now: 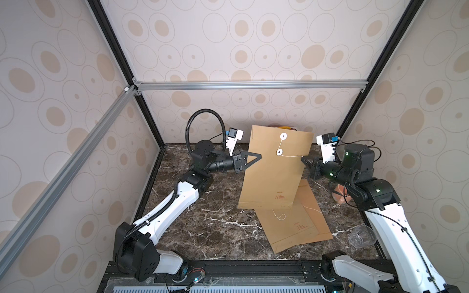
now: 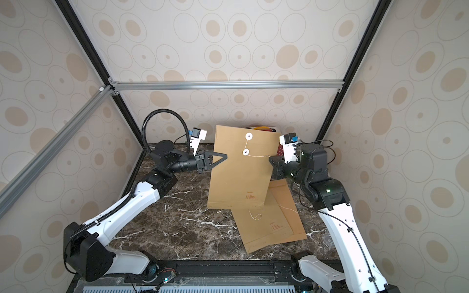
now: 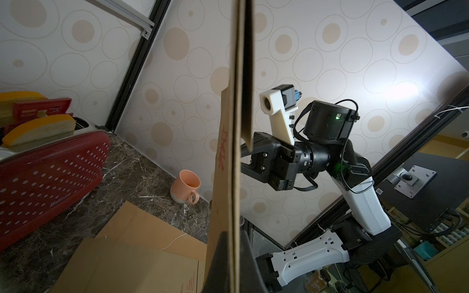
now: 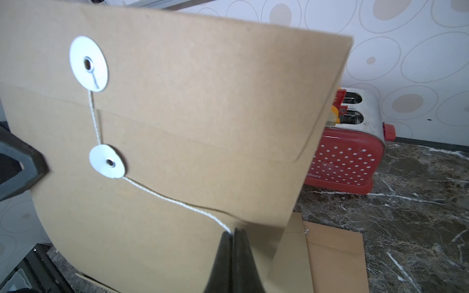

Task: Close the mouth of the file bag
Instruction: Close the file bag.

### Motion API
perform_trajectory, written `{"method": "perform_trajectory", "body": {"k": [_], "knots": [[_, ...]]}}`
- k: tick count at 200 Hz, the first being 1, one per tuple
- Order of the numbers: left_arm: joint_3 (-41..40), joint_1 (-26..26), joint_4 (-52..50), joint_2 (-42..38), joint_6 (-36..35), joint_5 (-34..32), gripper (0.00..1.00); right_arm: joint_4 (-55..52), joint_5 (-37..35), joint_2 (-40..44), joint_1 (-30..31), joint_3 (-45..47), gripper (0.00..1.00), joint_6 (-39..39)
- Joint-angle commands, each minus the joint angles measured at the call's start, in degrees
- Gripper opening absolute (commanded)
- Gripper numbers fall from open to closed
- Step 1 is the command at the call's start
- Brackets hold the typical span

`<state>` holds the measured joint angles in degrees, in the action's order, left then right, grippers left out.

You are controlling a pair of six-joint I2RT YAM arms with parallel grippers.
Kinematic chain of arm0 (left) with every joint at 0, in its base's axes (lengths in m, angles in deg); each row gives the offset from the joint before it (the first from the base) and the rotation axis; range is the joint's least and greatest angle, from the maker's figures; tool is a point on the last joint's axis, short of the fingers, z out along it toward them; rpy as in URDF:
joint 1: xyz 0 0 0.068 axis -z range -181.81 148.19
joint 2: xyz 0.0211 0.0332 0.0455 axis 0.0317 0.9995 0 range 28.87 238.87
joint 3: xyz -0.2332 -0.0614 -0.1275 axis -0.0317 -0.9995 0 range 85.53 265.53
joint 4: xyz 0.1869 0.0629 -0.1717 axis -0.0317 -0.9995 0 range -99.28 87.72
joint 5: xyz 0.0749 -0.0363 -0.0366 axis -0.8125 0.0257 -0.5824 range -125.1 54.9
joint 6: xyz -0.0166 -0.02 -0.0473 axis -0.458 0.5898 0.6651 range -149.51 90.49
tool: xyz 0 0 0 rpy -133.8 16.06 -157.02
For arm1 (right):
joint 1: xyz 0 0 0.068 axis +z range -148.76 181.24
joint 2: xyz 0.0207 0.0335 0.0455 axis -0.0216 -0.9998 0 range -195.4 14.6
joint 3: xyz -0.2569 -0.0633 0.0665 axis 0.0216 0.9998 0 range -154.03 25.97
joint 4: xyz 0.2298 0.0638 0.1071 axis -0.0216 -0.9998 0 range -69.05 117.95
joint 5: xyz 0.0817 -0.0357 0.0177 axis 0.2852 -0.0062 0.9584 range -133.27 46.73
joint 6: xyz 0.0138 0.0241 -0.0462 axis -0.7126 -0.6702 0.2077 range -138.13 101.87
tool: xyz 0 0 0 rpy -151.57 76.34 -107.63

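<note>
A brown paper file bag (image 1: pixel 274 172) (image 2: pixel 238 177) stands upright above the table, its flap folded down. My left gripper (image 1: pixel 260 154) (image 2: pixel 225 155) (image 3: pixel 234 233) is shut on the bag's left edge, and the left wrist view shows the bag (image 3: pixel 225 177) edge-on. A white string (image 4: pixel 172 200) runs from the upper white disc (image 4: pixel 88 63) down to the lower white disc (image 4: pixel 107 164). From there it leads sideways to my right gripper (image 4: pixel 233 229) (image 1: pixel 303 159) (image 2: pixel 271 159), which is shut on it at the bag's right edge.
A second file bag (image 1: pixel 297 223) lies flat on the marble table (image 1: pixel 203 223) below the held one. A red dotted toaster (image 4: pixel 347 159) stands at the back wall, a peach mug (image 3: pixel 184 186) at the right wall, and a clear plastic cup (image 1: pixel 361 237) near my right arm.
</note>
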<state>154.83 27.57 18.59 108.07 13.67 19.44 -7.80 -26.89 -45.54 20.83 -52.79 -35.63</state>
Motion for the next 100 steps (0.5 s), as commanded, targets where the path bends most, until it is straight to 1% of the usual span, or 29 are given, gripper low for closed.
{"method": "perform_trajectory", "body": {"k": [1,40,100], "knots": [[2.92,0.58,-0.02,-0.10,-1.87,0.12,0.00,-1.39,-0.75,0.13,-0.26,-2.94,0.00,1.87],[3.11,0.83,-0.17,0.23,-1.92,0.30,0.00,-3.37,-0.51,-2.97,-0.26,-7.63,0.00,3.65],[3.40,1.77,-1.42,0.33,-2.86,0.48,0.00,-3.46,2.28,-8.49,-0.26,-15.45,0.00,2.21]]}}
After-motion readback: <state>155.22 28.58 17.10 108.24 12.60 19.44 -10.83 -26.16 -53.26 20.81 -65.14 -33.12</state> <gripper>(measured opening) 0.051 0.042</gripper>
